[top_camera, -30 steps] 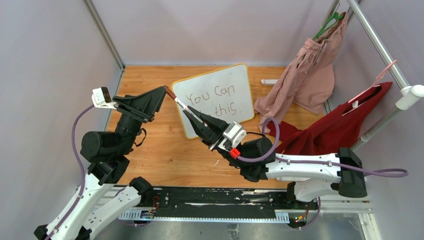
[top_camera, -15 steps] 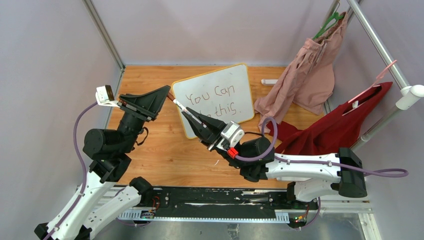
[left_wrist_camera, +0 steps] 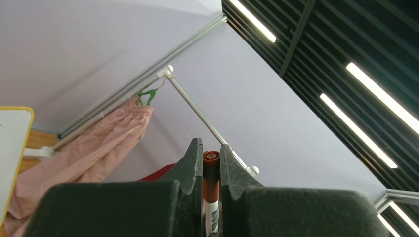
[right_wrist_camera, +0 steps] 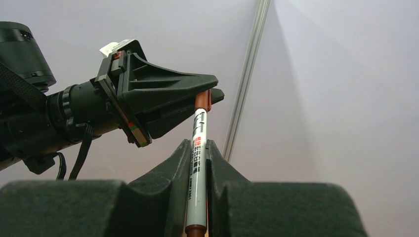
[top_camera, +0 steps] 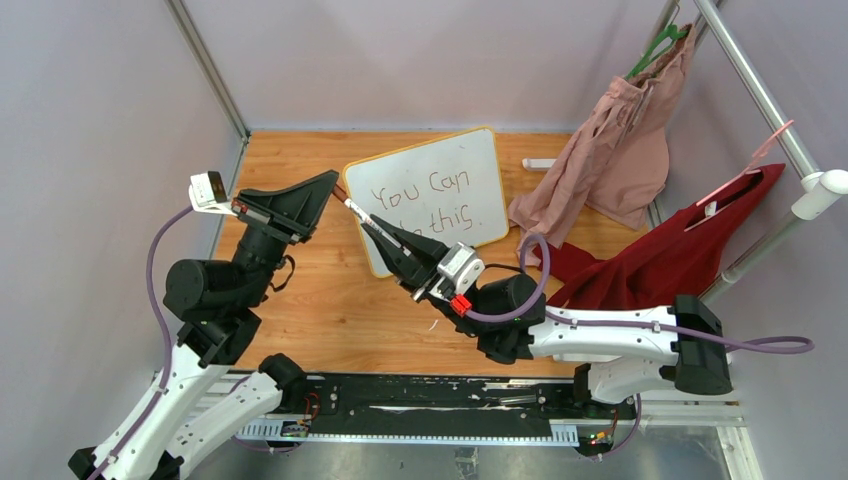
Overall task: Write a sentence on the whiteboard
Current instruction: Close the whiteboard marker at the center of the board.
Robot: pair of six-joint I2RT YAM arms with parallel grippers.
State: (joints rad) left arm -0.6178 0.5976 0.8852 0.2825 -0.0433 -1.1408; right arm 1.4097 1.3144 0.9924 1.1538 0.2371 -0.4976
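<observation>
1. Top view first. The whiteboard [top_camera: 470,150] lies on the wooden counter [top_camera: 320,300], far of centre and turned at a slight angle.
2. The sentence [top_camera: 425,185] reads "You Can" on top and "this" below. The start of the lower line is hidden behind the arm.
3. The marker [top_camera: 362,212] is strung between both arms and crosses the board's left edge in this view. I cannot tell its height above the board.
4. The left fingers [top_camera: 328,182] come in from the left and meet the marker's far-left end. The right fingers [top_camera: 385,228] come up from the near right and clamp its body.
5. On the right, a pink garment [top_camera: 610,150] and a red garment [top_camera: 680,250] hang from the frame rail, the pink one close beside the board. A small white object [top_camera: 538,163] lies on the counter just beside the pink cloth.
6. Left wrist view: these fingers are closed tight on the brown cap [left_wrist_camera: 211,170], one on each side. The board's yellow-framed corner [left_wrist_camera: 12,148] shows at the far left, with the pink garment on a green hanger [left_wrist_camera: 148,94] behind it.
7. Right wrist view: the fingers are squeezed on the white barrel, and the marker stands up between them. Its brown cap [right_wrist_camera: 202,100] is pinched at the tips of the other arm's black fingers, which reach in from the left.
</observation>
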